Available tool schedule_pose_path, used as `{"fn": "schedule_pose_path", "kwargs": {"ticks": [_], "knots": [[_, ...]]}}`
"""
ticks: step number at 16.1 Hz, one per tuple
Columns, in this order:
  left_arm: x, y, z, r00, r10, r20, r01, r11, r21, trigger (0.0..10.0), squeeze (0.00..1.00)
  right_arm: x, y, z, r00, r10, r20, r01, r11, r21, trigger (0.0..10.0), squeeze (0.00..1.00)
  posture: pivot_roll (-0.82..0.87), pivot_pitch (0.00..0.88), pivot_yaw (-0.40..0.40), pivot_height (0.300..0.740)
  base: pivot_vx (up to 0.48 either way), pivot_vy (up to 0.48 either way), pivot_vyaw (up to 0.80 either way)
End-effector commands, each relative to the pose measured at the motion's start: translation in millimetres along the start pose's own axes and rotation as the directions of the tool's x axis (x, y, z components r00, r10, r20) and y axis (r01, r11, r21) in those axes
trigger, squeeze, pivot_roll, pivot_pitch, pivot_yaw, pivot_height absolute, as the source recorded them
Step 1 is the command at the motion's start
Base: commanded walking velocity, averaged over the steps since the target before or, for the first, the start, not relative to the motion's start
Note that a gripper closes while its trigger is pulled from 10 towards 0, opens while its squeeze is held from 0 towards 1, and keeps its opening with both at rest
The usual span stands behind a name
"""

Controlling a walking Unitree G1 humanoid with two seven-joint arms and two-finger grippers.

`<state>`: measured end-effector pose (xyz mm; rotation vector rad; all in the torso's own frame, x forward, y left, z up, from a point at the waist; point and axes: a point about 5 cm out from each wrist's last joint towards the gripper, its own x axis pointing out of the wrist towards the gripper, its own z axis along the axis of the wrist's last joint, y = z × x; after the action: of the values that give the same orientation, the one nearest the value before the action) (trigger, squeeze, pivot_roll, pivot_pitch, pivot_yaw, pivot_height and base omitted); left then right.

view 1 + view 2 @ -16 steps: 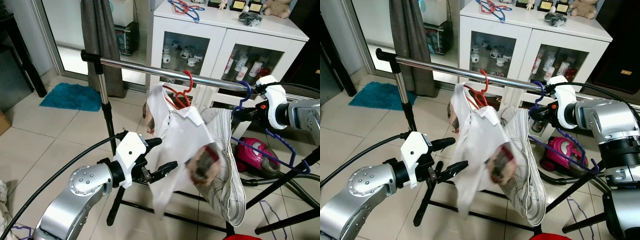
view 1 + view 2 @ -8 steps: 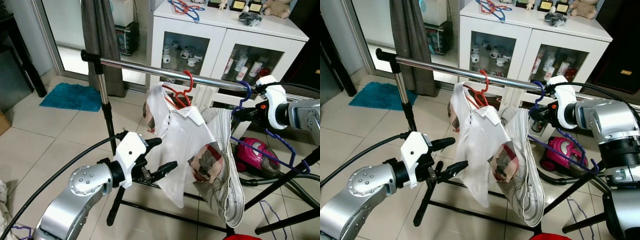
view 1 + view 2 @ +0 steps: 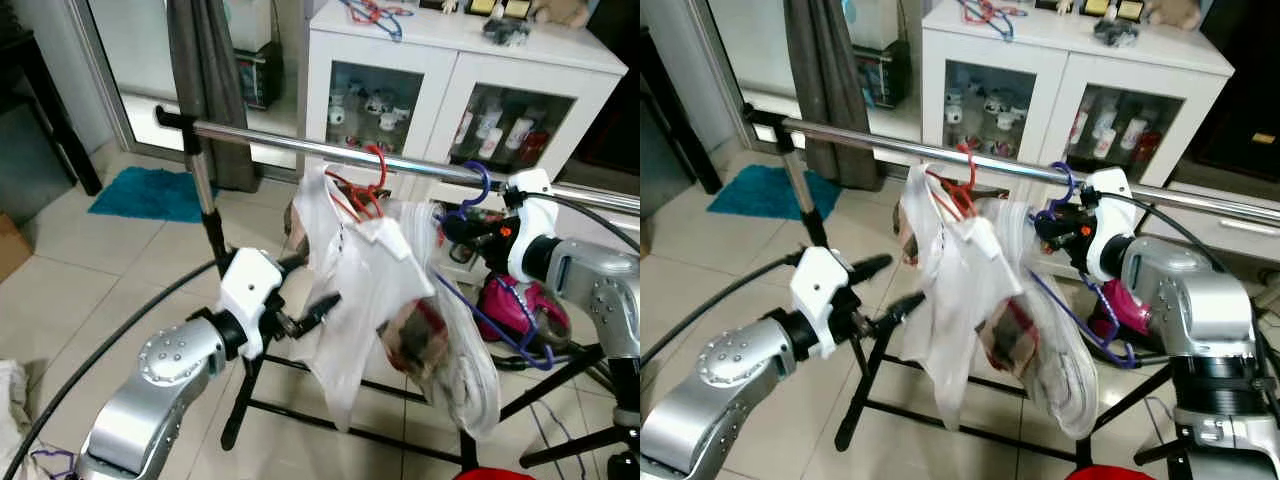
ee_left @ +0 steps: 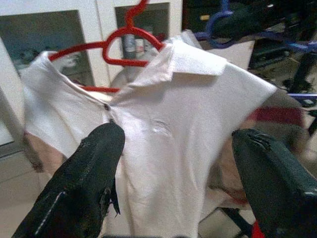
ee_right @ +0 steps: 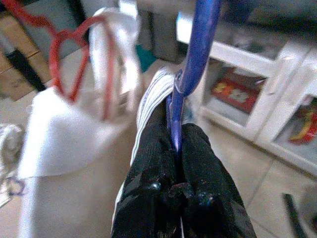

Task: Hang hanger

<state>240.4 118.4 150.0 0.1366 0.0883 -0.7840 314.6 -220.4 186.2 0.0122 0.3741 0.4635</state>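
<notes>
Blue hanger [image 3: 478, 190]: thin plastic, hook over the chrome rail [image 3: 300, 143], at 3 o'clock of the red hanger [image 3: 362, 188]; a striped white garment [image 3: 462, 350] hangs below it. Right gripper [image 5: 174, 148] fingers clamped on its neck under the hook. Left gripper [image 4: 173, 163] fingers apart, facing the white shirt [image 4: 168, 129] on the red hanger.

We see a red hanger [image 3: 362, 190] carrying a white shirt [image 3: 355, 290], and beside it a blue-purple hanger [image 3: 478, 290] with a white garment lined in thin dark stripes [image 3: 462, 360]. The rail [image 3: 300, 143] is shiny silver. Our fingers [image 4: 94, 168] are black. The cabinet [image 3: 440, 60] is white, the mat [image 3: 150, 193] teal, the floor tiles [image 3: 90, 270] pale beige.
</notes>
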Motion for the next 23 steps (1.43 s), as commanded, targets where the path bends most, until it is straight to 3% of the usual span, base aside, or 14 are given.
{"fn": "schedule_pose_path", "kwargs": {"ticks": [1, 4, 7, 12, 16, 23], "knots": [[0.7, 1.9, 1.1, 1.0, 0.009, 0.0, -0.009, 1.0, 0.012, 10.0, 0.0, -14.3, -4.3, 32.2, 0.988, -0.027, 0.151, 0.035, 0.998, -0.049, 0.0, 0.0, 0.05, 0.0, -0.041, 0.74, 0.0, 0.0, 0.0], [1.9, 3.4, 1.8, 1.0, 0.009, -0.001, -0.009, 1.0, 0.014, 10.0, 0.0, -20.3, -2.0, 31.0, 0.982, -0.054, 0.18, 0.061, 0.998, -0.032, 0.0, 0.0, 0.05, 0.0, -0.025, 0.74, 0.0, 0.0, 0.0], [4.5, 5.1, -0.1, 1.0, 0.024, -0.003, -0.024, 1.0, 0.012, 10.0, 0.0, -34.7, 7.3, 25.4, 0.957, -0.098, 0.274, 0.11, 0.993, -0.029, 0.0, 0.0, 0.05, 0.0, -0.007, 0.74, 0.0, 0.0, 0.0], [5.5, 4.9, -0.6, 0.998, 0.065, 0.011, -0.065, 0.998, -0.014, 10.0, 0.0, -43.8, 24.8, 5.0, 0.929, -0.153, 0.336, 0.161, 0.987, 0.004, 0.0, 0.0, 0.05, 0.0, -0.019, 0.74, 0.0, 0.0, 0.0], [5.5, 5.2, -0.4, 0.997, 0.08, 0.016, -0.079, 0.997, -0.019, 10.0, 0.0, -43.4, 32.4, -15.0, 0.895, -0.233, 0.38, 0.22, 0.972, 0.078, 0.0, 0.0, 0.05, 0.0, -0.029, 0.74, -0.205, 0.0, 0.0], [3.0, 5.9, -1.5, 0.993, 0.117, 0.021, -0.116, 0.993, -0.03, 10.0, 0.0, -32.9, 43.4, -26.4, 0.872, -0.313, 0.376, 0.302, 0.949, 0.091, 0.0, 0.0, 0.05, 0.0, -0.063, 0.74, -0.269, 0.0, 0.0]]}}
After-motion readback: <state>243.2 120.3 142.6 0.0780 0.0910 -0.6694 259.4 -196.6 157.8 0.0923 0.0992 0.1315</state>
